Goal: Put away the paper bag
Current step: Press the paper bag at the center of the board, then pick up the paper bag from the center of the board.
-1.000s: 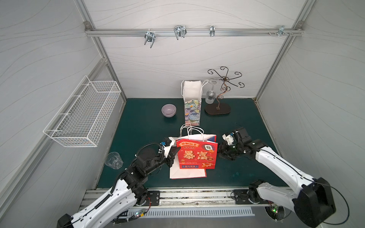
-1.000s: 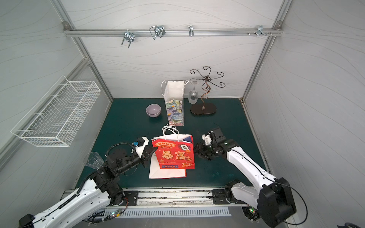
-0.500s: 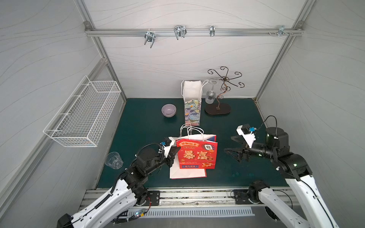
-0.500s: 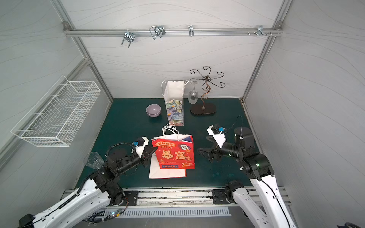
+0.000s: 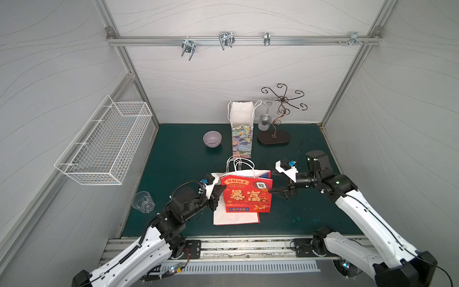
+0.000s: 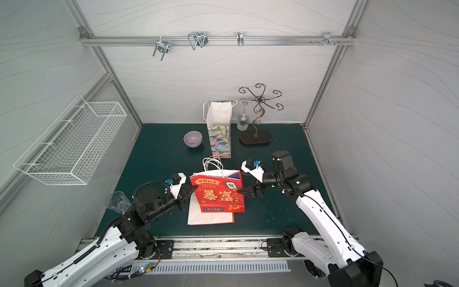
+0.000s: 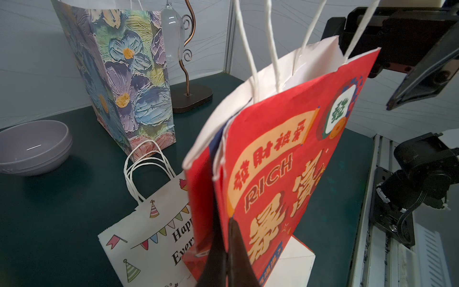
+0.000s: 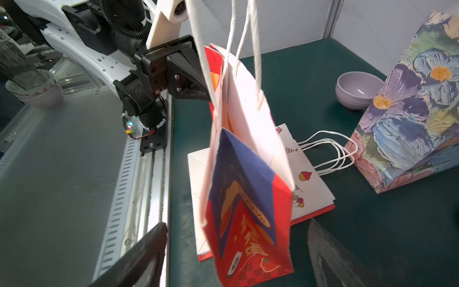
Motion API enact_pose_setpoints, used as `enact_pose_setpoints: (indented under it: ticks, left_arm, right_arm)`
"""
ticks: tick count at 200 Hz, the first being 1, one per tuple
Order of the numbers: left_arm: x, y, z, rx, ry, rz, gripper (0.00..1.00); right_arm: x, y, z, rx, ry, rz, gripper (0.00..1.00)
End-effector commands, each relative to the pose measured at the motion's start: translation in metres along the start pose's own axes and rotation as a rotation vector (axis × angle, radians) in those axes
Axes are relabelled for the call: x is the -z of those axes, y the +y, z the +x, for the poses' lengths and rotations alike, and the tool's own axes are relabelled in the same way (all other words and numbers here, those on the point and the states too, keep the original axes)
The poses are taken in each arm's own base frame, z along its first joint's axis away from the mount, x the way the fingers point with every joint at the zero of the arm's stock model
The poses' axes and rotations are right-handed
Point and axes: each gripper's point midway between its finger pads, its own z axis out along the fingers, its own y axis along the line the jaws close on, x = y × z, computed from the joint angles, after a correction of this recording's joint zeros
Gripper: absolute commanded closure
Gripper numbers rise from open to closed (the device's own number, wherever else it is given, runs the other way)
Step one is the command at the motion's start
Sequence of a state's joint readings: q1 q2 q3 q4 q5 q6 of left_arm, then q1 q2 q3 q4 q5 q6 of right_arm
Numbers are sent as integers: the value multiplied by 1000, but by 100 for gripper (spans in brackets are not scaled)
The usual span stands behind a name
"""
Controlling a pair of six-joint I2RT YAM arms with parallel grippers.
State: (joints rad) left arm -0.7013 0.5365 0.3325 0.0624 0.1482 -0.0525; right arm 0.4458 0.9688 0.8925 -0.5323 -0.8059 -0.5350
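The left gripper (image 7: pixel 227 238) pinches the red paper bag's (image 5: pixel 244 195) edge while the right gripper (image 8: pixel 236 248) gapes wide beside it.

Lilac bowl (image 5: pixel 212 139) beside floral bag (image 5: pixel 242 139); wire basket (image 5: pixel 104 146) wall-mounted.

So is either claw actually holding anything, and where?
The left gripper pinches the red paper bag by its side edge; the right gripper is open, holding nothing.

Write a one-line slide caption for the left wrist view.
Left gripper shut on the side edge of the upright red paper bag, which stands over a flat white party-print paper bag.
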Motion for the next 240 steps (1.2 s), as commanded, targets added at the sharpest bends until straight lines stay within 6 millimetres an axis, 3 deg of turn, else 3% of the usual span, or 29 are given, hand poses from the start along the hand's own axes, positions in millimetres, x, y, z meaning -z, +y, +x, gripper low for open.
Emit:
enact_pose_setpoints:
  ticks: [1, 26, 45, 72, 112, 164, 194, 209, 240]
  left_arm:
    - [0, 2, 5, 12, 9, -12, 100]
    - [1, 3, 5, 10, 8, -16, 100]
    - [1, 3, 4, 11, 1, -19, 100]
    - [0, 3, 5, 16, 1, -14, 100]
    - [0, 2, 4, 18, 0, -11, 100]
    - [-1, 4, 3, 38, -8, -20, 100]
    - [0, 6, -5, 70, -29, -37, 100]
    - [2, 9, -11, 87, -44, -56, 100]
    - [14, 15, -33, 106, -98, -104, 57]
  right_arm:
    - [-5, -9, -14, 107, -47, 19, 16]
    - [4, -16, -12, 131, -22, 96, 15]
    - [10, -23, -9, 136, -13, 150, 8]
    - [1, -8, -10, 105, -35, 19, 8]
    - [-17, 9, -15, 79, -66, -129, 30]
    - [-24, 8, -19, 93, -120, -170, 70]
    - [-25, 8, -21, 110, -126, -186, 98]
    - [-23, 9, -24, 118, -132, -190, 100]
    - [-4, 11, -43, 107, -158, -187, 100]
